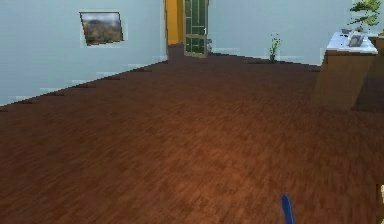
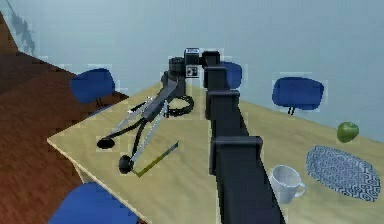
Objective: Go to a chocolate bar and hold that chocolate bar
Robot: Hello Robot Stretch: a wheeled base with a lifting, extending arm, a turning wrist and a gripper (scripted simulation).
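In the arm side view, nearest the camera, the dark arm (image 2: 235, 165) rises from the bottom edge over a pale wooden tabletop (image 2: 95, 140). A blue chair (image 2: 92, 205) stands at the tabletop's near left corner. To the arm's right stands a white mug (image 2: 288, 183), and right of that lies a blue-and-white patterned mat (image 2: 340, 168).

Left of the arm, a slim yellowish strip (image 2: 160, 158) lies flat on the wood. It may be the chocolate bar seen edge-on, but it is too small to tell. The end effector (image 2: 115, 154) reaches down and to the left, its thin fingers (image 2: 140, 125) ending just beside the strip's left end. Whether it touches the strip cannot be told, nor whether it holds anything or how wide it stands.

Farther out, a green apple (image 2: 347, 131) sits near the tabletop's right edge. Two white marker squares (image 2: 200, 57) stand at the arm's far end. Behind the tabletop three more blue chairs (image 2: 298, 92) line a pale wall.

In the forward view, a blue bar (image 1: 287, 208) pokes up from the bottom edge over a dark wood floor (image 1: 170, 140). On the right stands a wooden cabinet (image 1: 340, 80) with a white top carrying a potted plant (image 1: 366, 15). Beyond are a small floor plant (image 1: 274, 46), a doorway (image 1: 190, 28) and a framed picture (image 1: 101, 28) on the left wall.
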